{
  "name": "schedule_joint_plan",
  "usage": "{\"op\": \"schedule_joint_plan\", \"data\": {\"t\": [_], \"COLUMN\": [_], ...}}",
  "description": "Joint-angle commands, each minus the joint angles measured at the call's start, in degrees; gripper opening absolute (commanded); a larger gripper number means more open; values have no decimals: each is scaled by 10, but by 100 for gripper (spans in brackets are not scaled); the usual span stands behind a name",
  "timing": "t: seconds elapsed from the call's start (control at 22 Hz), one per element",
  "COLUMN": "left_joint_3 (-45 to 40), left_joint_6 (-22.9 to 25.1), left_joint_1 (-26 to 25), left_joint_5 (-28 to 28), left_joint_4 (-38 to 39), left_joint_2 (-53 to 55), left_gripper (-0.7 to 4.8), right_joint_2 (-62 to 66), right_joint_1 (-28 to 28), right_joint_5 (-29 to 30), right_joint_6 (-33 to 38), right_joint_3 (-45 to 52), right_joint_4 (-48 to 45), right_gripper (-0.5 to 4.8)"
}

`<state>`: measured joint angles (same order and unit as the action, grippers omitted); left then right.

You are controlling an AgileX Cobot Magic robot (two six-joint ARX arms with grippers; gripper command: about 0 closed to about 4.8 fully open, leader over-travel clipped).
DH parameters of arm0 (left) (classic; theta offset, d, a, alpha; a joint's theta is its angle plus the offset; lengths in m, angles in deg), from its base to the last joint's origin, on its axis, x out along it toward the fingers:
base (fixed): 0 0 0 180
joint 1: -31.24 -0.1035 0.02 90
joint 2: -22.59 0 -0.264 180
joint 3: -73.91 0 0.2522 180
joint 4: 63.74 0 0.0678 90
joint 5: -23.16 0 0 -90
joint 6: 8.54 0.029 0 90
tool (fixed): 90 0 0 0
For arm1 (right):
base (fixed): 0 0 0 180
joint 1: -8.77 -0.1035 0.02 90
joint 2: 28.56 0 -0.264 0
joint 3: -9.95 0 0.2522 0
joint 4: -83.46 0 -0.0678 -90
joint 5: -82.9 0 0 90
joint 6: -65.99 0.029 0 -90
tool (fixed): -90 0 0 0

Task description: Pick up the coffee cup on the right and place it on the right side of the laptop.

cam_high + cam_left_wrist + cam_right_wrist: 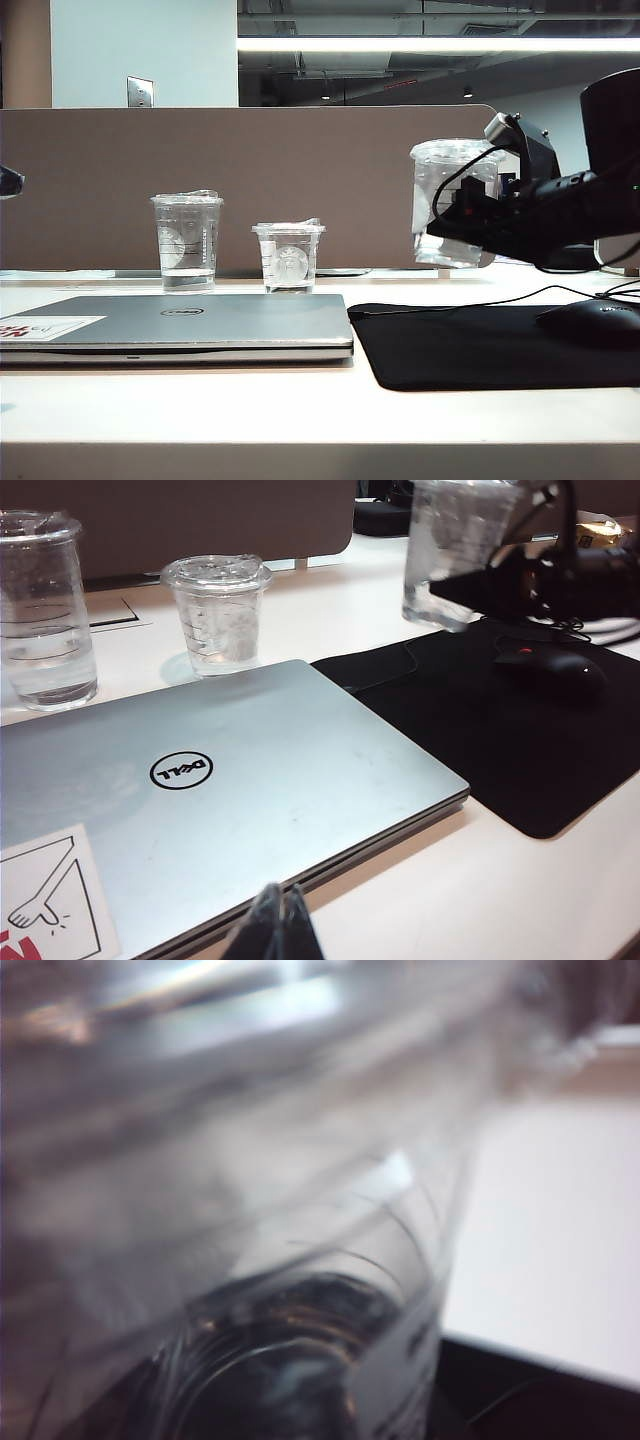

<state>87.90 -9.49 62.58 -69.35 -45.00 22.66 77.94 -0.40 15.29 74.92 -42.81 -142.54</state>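
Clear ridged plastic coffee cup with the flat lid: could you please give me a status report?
Right pincer part open around clear ridged plastic coffee cup, lifted above black mouse pad. Left pincer shut, idle over thin silver-grey laptop. Black mouse on pad.

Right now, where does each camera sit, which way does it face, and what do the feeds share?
Exterior: low at the table edge, facing the laptop and partition; right gripper holds the coffee cup lifted.
Left wrist: above the laptop's near corner, facing across; left gripper tips shut.
Right wrist: pressed against the cup wall, blurred.
Shared: exterior and left wrist both show laptop, cup, mouse.
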Motion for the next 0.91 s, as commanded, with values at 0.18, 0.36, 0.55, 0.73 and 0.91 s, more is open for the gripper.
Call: {"op": "schedule_joint_plan", "data": {"t": [0.18,0.36,0.55,0.73,0.91], "left_joint_3": [2,2,2,2,2], "left_joint_6": [1,1,1,1,1], "left_joint_1": [-1,-1,-1,-1,-1], "left_joint_5": [-1,-1,-1,-1,-1], "left_joint_4": [-8,-8,-8,-8,-8], "left_joint_2": [0,0,0,0,0], "left_gripper": [-5,-5,-5,-5,-5], "right_joint_2": [-9,-2,20,35,35], "right_joint_1": [-61,-91,-92,-92,-92], "right_joint_5": [3,-30,-34,-32,-34], "right_joint_6": [-18,-61,-61,-62,-65], "right_joint_3": [45,45,45,45,45], "right_joint_4": [-45,-30,-36,-43,-43], "right_gripper": [317,317,317,317,323]}}
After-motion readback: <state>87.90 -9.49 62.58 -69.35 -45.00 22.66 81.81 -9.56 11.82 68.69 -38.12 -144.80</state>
